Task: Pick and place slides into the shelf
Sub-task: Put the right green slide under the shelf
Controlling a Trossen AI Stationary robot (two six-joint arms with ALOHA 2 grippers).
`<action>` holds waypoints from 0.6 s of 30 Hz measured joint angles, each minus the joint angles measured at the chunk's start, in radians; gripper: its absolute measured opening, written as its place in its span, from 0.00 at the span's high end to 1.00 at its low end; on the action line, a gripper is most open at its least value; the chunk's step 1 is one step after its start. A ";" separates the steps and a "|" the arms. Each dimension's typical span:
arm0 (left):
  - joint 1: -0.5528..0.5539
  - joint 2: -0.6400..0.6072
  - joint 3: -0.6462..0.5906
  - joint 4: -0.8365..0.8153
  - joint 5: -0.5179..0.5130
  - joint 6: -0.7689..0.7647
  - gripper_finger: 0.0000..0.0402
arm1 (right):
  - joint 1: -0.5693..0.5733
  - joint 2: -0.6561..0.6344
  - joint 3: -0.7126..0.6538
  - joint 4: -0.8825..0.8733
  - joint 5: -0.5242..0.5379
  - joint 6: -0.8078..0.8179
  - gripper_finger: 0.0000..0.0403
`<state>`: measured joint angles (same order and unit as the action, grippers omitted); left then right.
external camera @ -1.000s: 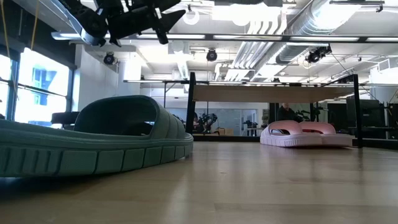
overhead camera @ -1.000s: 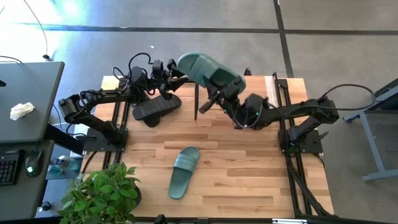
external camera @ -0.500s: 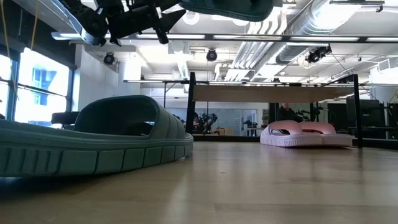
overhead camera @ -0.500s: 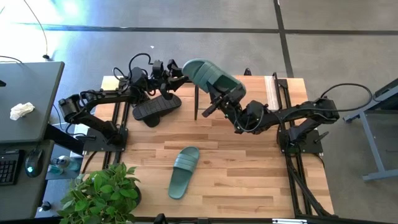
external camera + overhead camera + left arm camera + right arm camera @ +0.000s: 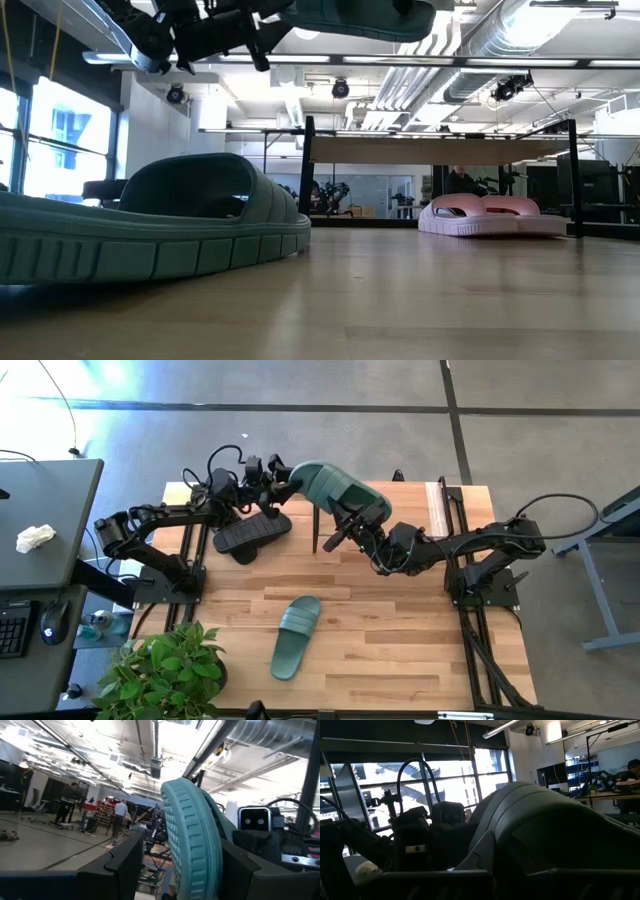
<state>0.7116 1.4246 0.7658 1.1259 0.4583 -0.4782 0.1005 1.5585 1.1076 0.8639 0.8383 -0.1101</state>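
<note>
Green slide [image 5: 335, 490] hangs in the air above the far middle of the table, clamped in the right gripper [image 5: 352, 520], its long axis pointing left toward the left gripper [image 5: 272, 480], whose half-open fingers flank its tip, holding nothing.

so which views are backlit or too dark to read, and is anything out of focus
Right wrist view: bright windows backlight the scene, so the held green slide reads as a dark mass. Left wrist view: ceiling lights flare, and the slide's sole up close looks soft. Low view: the near green slide is large and slightly soft, the pink pair small. High view: glare on the floor at upper left.
</note>
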 joint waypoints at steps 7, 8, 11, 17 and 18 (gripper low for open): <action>0.000 0.000 0.000 -0.002 -0.053 -0.006 0.76 | -0.001 0.000 0.000 -0.011 0.001 0.007 1.00; -0.001 0.000 0.000 -0.002 -0.054 -0.004 0.82 | -0.001 0.000 0.000 -0.014 0.003 0.010 1.00; -0.001 0.000 0.000 -0.003 -0.058 0.002 0.93 | 0.000 0.000 0.000 -0.020 0.015 0.033 1.00; 0.000 0.000 0.000 -0.032 -0.079 -0.001 0.88 | 0.002 -0.006 0.000 -0.092 0.028 0.096 0.92; 0.000 0.000 0.000 -0.037 -0.080 -0.001 0.89 | 0.006 -0.009 0.000 -0.105 0.032 0.110 0.89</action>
<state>0.7115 1.4246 0.7654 1.0894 0.3784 -0.4789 0.1070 1.5490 1.1076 0.7589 0.8700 -0.0004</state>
